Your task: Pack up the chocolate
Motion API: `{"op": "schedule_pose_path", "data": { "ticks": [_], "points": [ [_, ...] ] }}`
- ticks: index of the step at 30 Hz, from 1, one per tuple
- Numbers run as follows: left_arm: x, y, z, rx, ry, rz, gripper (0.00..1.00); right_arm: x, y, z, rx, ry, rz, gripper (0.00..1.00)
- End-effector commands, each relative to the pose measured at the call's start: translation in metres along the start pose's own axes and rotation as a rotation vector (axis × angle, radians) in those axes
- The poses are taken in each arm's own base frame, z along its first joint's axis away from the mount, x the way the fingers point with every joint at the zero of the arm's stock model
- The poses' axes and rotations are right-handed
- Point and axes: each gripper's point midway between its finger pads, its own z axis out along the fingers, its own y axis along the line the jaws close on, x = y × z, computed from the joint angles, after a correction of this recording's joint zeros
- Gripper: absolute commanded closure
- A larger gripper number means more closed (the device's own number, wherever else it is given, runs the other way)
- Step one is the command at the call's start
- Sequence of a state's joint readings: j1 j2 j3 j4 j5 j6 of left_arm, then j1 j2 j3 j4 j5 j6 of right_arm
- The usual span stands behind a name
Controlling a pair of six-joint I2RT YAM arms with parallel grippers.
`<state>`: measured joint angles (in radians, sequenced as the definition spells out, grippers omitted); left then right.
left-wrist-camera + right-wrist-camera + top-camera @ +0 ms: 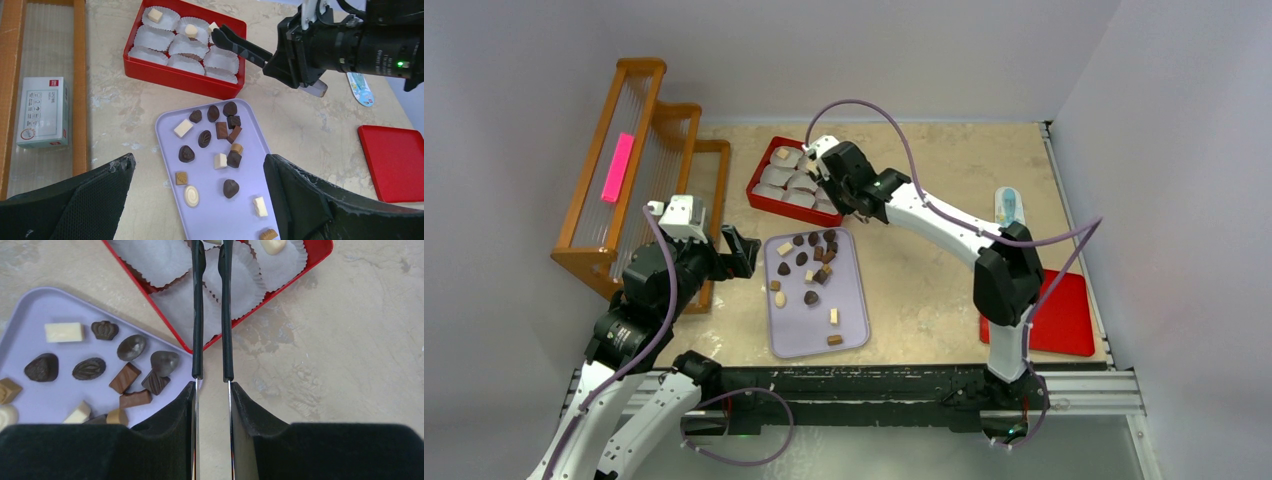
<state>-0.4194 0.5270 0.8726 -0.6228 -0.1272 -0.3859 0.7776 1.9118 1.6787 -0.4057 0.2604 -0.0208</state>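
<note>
Several chocolate pieces (809, 270), dark, light brown and cream, lie on a lavender tray (809, 325); they also show in the left wrist view (204, 138). My right gripper (212, 387) is shut on black tongs (198, 315), whose tips reach over the red box (180, 80) of white paper cups. A cream piece (214, 26) sits at the tong tips. Two cups hold cream pieces (155, 15). My left gripper (199, 165) is open and empty to the left of the tray.
A wooden rack (589, 250) with a pink item (617, 167) stands at the left; a white carton (42, 111) lies in it. A red lid (1054, 315) lies at the right, with a small packet (1007, 207) behind it.
</note>
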Motion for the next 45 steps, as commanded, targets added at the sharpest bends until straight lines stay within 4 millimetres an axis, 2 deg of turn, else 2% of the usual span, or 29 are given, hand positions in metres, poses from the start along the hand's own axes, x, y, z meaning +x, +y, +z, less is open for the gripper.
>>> {"op": "schedule_pose_path", "data": {
  "ticks": [1, 6, 14, 29, 45],
  "points": [
    [-0.009, -0.005, -0.001, 0.02, -0.034, -0.017, 0.0, -0.022, -0.016, -0.004, 0.056, -0.032, -0.001, 0.84],
    [-0.009, -0.005, -0.001, 0.019, -0.033, -0.017, 0.0, -0.007, -0.023, 0.006, 0.093, 0.04, 0.005, 0.83],
    [-0.01, -0.005, -0.001, 0.021, -0.034, -0.017, 0.0, 0.004, -0.022, 0.013, 0.081, 0.073, 0.016, 0.81],
    [-0.009, -0.005, 0.0, 0.019, -0.031, -0.017, 0.0, 0.007, -0.027, 0.02, 0.078, 0.095, 0.021, 0.74],
    [-0.008, -0.006, 0.0, 0.021, -0.028, -0.016, 0.0, -0.002, -0.03, 0.008, 0.08, 0.079, 0.026, 0.67]
  ]
}}
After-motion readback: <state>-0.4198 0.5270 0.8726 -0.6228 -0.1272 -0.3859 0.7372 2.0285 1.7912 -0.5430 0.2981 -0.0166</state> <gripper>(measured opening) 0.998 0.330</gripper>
